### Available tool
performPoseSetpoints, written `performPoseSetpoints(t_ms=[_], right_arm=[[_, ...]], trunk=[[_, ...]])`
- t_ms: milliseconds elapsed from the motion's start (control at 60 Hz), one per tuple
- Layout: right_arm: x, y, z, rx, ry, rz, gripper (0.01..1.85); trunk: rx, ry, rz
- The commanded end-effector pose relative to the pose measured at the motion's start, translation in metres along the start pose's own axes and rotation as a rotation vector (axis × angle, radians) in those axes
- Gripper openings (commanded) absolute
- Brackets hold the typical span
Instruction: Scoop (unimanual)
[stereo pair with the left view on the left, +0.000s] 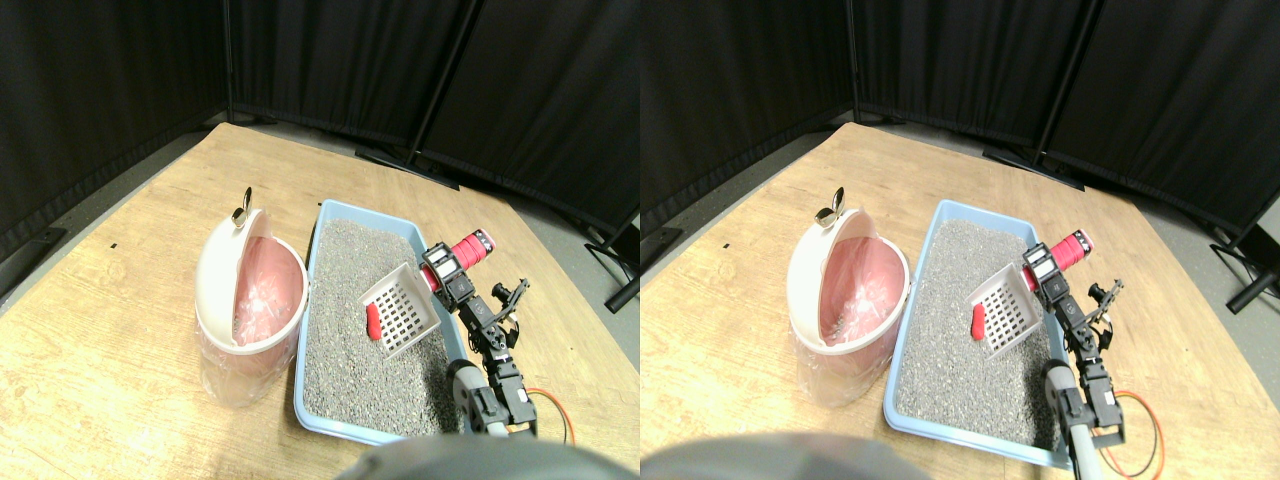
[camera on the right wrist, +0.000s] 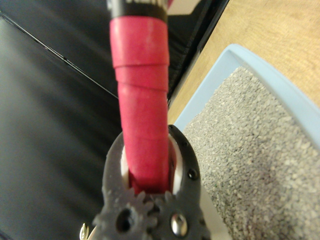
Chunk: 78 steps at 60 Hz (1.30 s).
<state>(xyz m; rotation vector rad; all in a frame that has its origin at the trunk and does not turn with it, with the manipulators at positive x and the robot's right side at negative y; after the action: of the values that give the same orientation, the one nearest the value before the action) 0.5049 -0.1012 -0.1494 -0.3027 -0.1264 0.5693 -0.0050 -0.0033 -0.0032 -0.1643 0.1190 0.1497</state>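
The red wrapped handle of the white slotted scoop is squeezed tight by the right gripper. A small red piece is carried in the scoop — just below the gripper, the grey litter is spread in the blue tray.

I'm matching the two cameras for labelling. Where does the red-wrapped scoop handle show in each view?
Stereo pair view: the red-wrapped handle sits right of centre, above the litter tray's far right side.
Wrist view: it runs down the middle into the right gripper, whose jaws clamp it.
Shared landmark: the blue litter tray.
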Motion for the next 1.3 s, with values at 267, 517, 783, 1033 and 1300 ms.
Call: performPoseSetpoints(t_ms=[267, 517, 783, 1033, 1300], right_arm=[[0.001, -0.037, 0.014, 0.316, -0.063, -0.161, 0.05], [-0.001, -0.055, 0.017, 0.391, -0.087, -0.209, 0.05], [-0.001, -0.068, 0.031, 0.580, -0.117, -0.283, 0.05], [0.005, -0.066, 0.036, 0.703, -0.165, -0.340, 0.05], [0.010, -0.063, 0.039, 0.775, -0.179, -0.338, 0.05]], trunk=[[-0.004, 0.016, -0.005], [-0.002, 0.007, -0.012], [-0.006, -0.014, -0.007], [-0.011, -0.031, 0.003], [-0.016, -0.039, 0.016]])
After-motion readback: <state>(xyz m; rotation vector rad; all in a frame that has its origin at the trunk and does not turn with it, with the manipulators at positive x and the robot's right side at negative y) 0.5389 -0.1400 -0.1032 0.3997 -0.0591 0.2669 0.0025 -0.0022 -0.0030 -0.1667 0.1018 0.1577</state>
